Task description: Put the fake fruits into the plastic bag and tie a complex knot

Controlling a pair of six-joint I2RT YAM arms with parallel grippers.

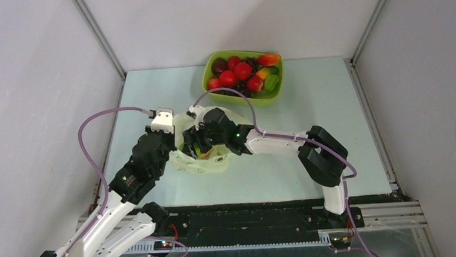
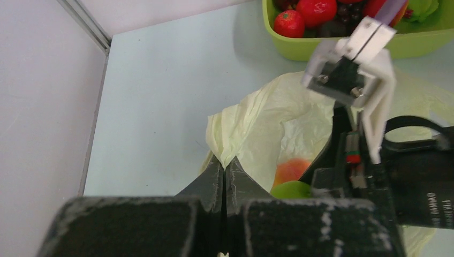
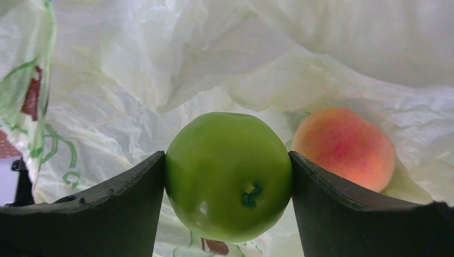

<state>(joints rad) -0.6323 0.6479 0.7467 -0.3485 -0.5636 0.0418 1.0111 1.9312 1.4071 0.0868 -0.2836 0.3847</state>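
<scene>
The plastic bag (image 1: pixel 211 165) lies crumpled at mid-table with its mouth open. My left gripper (image 2: pixel 225 164) is shut on a fold of the bag's rim (image 2: pixel 251 123) and holds it up. My right gripper (image 3: pixel 226 156) reaches inside the bag, its two fingers pressed against the sides of a green apple (image 3: pixel 227 171). An orange-pink peach (image 3: pixel 342 147) rests on the bag's floor just right of the apple. In the left wrist view the peach (image 2: pixel 290 170) and the green apple (image 2: pixel 293 189) show through the bag's mouth beside the right arm (image 2: pixel 407 176).
A lime-green tray (image 1: pixel 245 99) stands at the back of the table behind the bag. It holds several fake fruits (image 1: pixel 240 72): red apples, dark grapes, a plum and green pieces. Grey walls close in the table on both sides.
</scene>
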